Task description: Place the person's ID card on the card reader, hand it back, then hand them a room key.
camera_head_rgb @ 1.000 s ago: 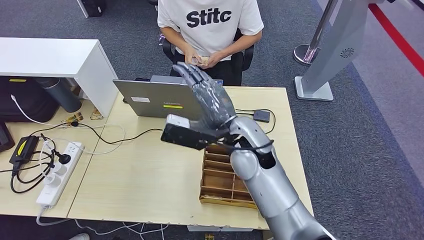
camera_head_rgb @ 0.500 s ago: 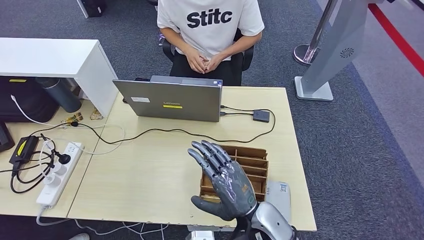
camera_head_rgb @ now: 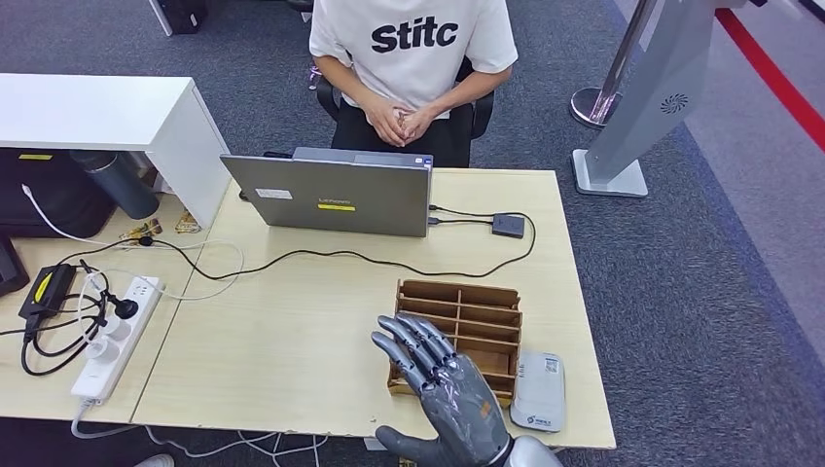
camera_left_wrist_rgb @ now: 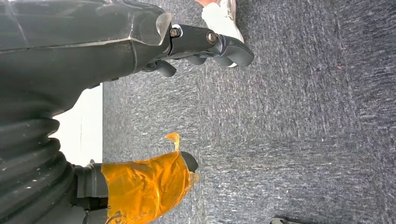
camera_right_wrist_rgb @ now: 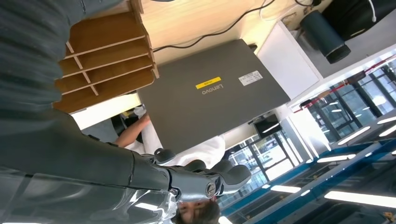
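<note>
Head view has the right robot hand (camera_head_rgb: 449, 399) low at the counter's (camera_head_rgb: 292, 341) near edge, glossy grey fingers spread and holding nothing, over the slatted wooden card rack (camera_head_rgb: 477, 311). Just beside it lies the rounded pale card reader (camera_head_rgb: 539, 391). Left robot hand (camera_left_wrist_rgb: 140, 56) hangs over speckled grey carpet (camera_left_wrist_rgb: 303, 116), fingers loosely curled, empty.

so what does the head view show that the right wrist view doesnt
Head view alone: the white card reader at the table's near right corner, the small black box on its cable, the power strip, and the person's clasped hands.

Right wrist view alone: ceiling lights and glass walls beyond the desk.

Both: the right hand, open and holding nothing, the wooden divided tray, the open grey laptop, the dark cylinder, and the person in white.
</note>
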You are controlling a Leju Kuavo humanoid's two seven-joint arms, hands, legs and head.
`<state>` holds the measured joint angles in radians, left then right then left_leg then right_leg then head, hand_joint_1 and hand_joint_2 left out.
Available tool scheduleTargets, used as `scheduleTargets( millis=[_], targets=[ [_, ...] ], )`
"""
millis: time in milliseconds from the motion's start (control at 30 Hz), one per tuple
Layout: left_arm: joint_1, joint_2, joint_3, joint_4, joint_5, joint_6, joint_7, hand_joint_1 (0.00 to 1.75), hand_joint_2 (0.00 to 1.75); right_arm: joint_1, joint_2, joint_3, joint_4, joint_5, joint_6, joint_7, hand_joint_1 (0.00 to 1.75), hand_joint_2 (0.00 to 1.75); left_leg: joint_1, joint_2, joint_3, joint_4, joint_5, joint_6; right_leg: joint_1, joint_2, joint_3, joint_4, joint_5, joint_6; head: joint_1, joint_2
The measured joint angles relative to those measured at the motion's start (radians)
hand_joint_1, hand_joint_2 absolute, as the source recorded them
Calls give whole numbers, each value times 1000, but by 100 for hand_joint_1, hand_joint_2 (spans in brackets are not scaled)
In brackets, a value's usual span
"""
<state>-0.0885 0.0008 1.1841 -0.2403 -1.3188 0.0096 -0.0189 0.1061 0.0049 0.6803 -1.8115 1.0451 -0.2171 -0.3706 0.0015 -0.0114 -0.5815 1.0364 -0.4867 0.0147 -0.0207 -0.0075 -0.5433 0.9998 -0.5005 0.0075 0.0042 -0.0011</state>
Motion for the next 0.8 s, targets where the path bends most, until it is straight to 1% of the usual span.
scheduleTargets(
  millis=[100, 267, 500, 800],
  targets=[
    [0, 0, 0, 0, -6, -2, -3, 0, 175, -9, -11, 18, 21, 44, 1, 37, 0, 175, 0, 0, 0, 0, 0, 0, 0, 0, 0, 0, 0, 0, 0, 0],
    [-1, 0, 0, 0, -14, -3, -5, 0, 175, -43, -43, 67, 91, 151, -41, 143, 0, 175, 0, 0, 0, 0, 0, 0, 0, 0, 0, 0, 0, 0, 0, 0],
    [-1, 0, 0, 0, -20, -4, -5, 0, 175, -69, -61, 96, 142, 193, -43, 187, 0, 175, 0, 0, 0, 0, 0, 0, 0, 0, 0, 0, 0, 0, 0, 0],
    [-1, 3, 0, 0, -27, -4, -5, 0, 175, -93, -69, 115, 200, 230, -18, 246, 0, 175, 0, 0, 0, 0, 0, 0, 0, 0, 0, 0, 0, 0, 0, 0]
  ],
)
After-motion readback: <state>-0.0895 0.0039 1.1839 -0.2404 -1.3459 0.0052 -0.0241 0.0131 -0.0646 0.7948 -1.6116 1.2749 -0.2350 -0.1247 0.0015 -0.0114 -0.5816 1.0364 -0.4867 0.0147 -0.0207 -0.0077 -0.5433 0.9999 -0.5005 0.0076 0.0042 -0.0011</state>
